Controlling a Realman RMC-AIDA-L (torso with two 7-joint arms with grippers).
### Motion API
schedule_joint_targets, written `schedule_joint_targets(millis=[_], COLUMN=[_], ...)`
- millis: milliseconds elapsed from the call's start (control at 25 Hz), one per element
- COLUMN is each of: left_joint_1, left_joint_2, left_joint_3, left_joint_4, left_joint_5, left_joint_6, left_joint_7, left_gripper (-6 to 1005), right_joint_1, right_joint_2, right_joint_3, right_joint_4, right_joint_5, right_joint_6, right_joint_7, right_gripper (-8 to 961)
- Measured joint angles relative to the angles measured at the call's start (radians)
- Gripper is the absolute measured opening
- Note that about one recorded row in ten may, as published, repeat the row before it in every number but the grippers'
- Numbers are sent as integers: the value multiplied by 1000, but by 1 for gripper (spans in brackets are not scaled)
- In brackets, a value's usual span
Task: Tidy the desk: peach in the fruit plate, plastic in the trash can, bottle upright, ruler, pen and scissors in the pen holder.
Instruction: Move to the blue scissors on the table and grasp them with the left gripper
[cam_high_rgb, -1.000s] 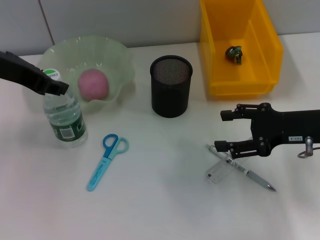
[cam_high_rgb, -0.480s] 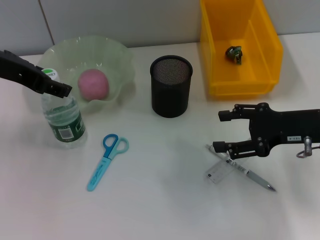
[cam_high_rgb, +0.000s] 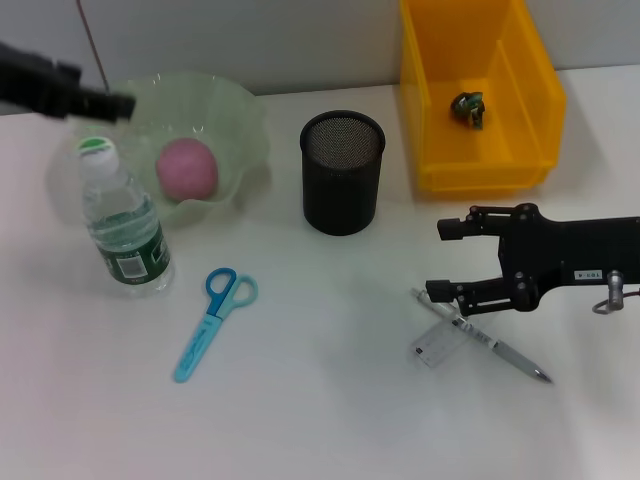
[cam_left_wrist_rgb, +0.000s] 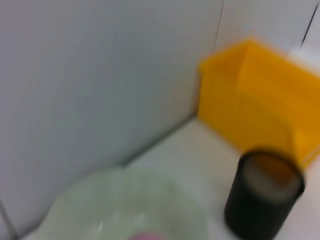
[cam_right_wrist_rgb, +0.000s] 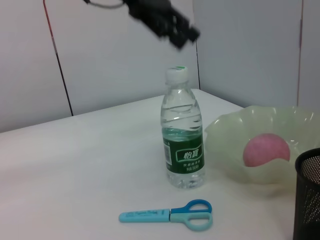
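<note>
The clear water bottle (cam_high_rgb: 125, 225) stands upright at the left, also seen as the bottle (cam_right_wrist_rgb: 183, 150) in the right wrist view. My left gripper (cam_high_rgb: 108, 103) hovers above and behind its cap, apart from it. A pink peach (cam_high_rgb: 186, 168) lies in the green fruit plate (cam_high_rgb: 243, 112). Blue scissors (cam_high_rgb: 213, 322) lie flat in front of the bottle. Crumpled plastic (cam_high_rgb: 468, 107) sits in the yellow trash can (cam_high_rgb: 428, 110). My right gripper (cam_high_rgb: 447, 262) stands open just above the end of the pen (cam_high_rgb: 495, 348), which lies across a clear ruler (cam_high_rgb: 437, 346). The black mesh pen holder (cam_high_rgb: 342, 185) stands mid-table.
The white wall runs close behind the plate and the trash can. Bare white tabletop lies between the scissors and the pen. In the left wrist view the pen holder (cam_left_wrist_rgb: 262, 200) and the trash can (cam_left_wrist_rgb: 260, 100) show beyond the plate's rim.
My left gripper has let go of the bottle's neck and risen up and back to the far left. The bottle stays standing. The right arm has barely moved.
</note>
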Motion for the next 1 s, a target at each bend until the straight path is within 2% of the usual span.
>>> schedule_joint_targets(millis=[80,120,160,280,400,560,720,920,960,1000], left_joint_1=[0,53,100,153,217,271,283,253,253,232], left_joint_2=[0,1,1,1,-2,-3,-4,-2,-2,-4], left_joint_3=[0,-98,-119,-122,-73,38,105,209,209,241], left_joint_4=[0,42,47,48,50,69,75,92,92,99], left_joint_5=[0,-196,-333,-448,-518,-492,-393,-215,-215,-159], left_joint_6=[0,4,4,5,10,11,10,40,40,62], left_joint_7=[0,74,136,207,264,252,177,7,7,-50], left_gripper=[754,754,754,754,755,752,750,748,748,747], right_joint_1=[0,-1,-1,-1,-1,-1,-1,-2,-2,-1], right_joint_2=[0,0,0,0,-2,-5,-6,-6,-6,-6], right_joint_3=[1,1,1,1,3,4,5,10,10,13], right_joint_4=[0,0,0,0,0,-6,-11,-12,-12,-11], right_joint_5=[0,0,0,0,0,0,0,0,0,0], right_joint_6=[0,0,0,2,3,2,2,4,4,4], right_joint_7=[0,0,0,0,3,23,38,40,40,40], right_gripper=[828,828,828,828,828,828,828,828,828,827])
